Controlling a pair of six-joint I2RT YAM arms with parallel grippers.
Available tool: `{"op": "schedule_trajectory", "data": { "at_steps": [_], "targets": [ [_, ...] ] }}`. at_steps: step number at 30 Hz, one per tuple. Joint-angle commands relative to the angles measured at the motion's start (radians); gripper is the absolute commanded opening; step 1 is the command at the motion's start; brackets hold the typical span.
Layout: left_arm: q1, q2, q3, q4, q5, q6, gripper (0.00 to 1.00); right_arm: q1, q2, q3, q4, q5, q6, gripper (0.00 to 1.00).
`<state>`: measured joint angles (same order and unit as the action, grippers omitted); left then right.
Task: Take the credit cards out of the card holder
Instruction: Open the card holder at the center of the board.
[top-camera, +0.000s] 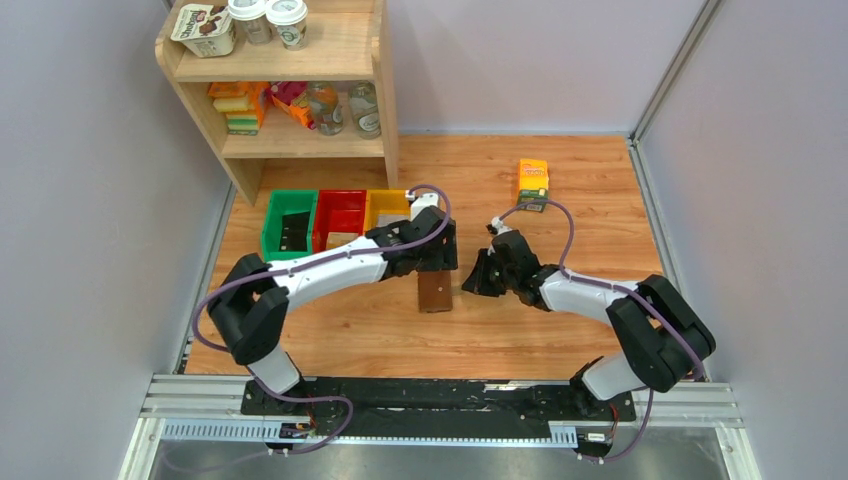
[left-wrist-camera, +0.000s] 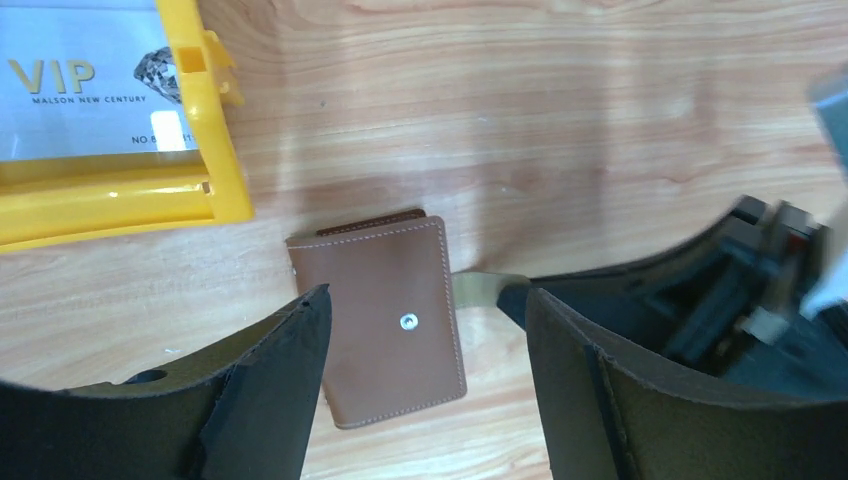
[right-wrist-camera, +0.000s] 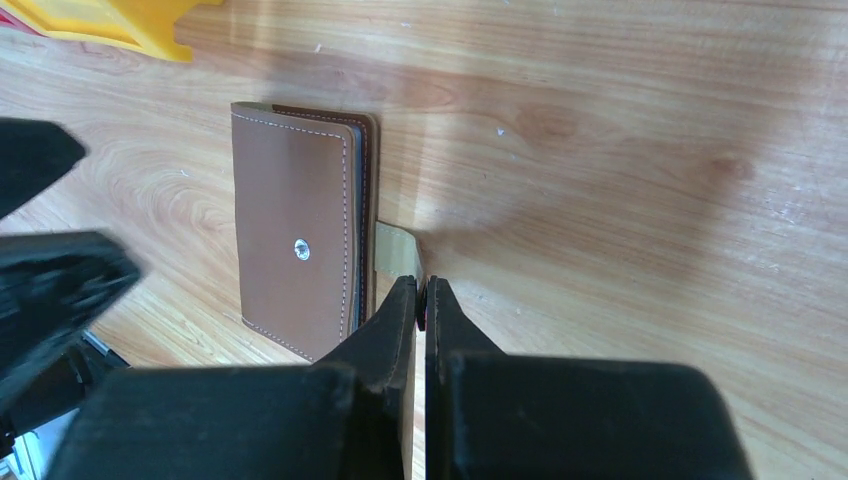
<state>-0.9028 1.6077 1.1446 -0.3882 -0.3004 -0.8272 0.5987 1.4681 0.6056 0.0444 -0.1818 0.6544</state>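
Note:
The card holder (top-camera: 435, 292) is a small brown leather wallet lying closed and flat on the wooden table, snap stud facing up (left-wrist-camera: 385, 320) (right-wrist-camera: 295, 240). Its pale clasp tab (right-wrist-camera: 396, 247) sticks out to the side. My right gripper (right-wrist-camera: 421, 285) (top-camera: 470, 280) is shut on the end of that tab, low at the table. Just above the holder hangs my left gripper (left-wrist-camera: 425, 298) (top-camera: 440, 262), open, with a finger on either side and nothing between them. No credit cards show from the closed holder; only thin sleeve edges (right-wrist-camera: 357, 190) are visible.
Green (top-camera: 290, 222), red (top-camera: 340, 215) and yellow (top-camera: 388, 205) bins stand behind the holder. A pale card printed VIP (left-wrist-camera: 80, 90) lies in the yellow bin (left-wrist-camera: 215, 150). An orange-green carton (top-camera: 532, 183) stands at the back right, a wooden shelf (top-camera: 290, 90) at the back left.

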Motion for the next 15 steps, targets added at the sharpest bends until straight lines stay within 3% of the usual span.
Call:
{"op": "schedule_trajectory", "data": {
  "at_steps": [1, 7, 15],
  "targets": [
    [-0.004, 0.112, 0.105, -0.116, -0.034, 0.016, 0.78, -0.002, -0.037, -0.015, 0.063, 0.011, 0.011, 0.00],
    [-0.005, 0.265, 0.230, -0.192, -0.054, 0.023, 0.79, -0.002, -0.045, -0.030, 0.078, 0.016, 0.014, 0.00],
    [-0.007, 0.345, 0.253, -0.208, -0.031, 0.025, 0.79, -0.002, -0.054, -0.035, 0.078, 0.025, 0.016, 0.00]
  ]
}}
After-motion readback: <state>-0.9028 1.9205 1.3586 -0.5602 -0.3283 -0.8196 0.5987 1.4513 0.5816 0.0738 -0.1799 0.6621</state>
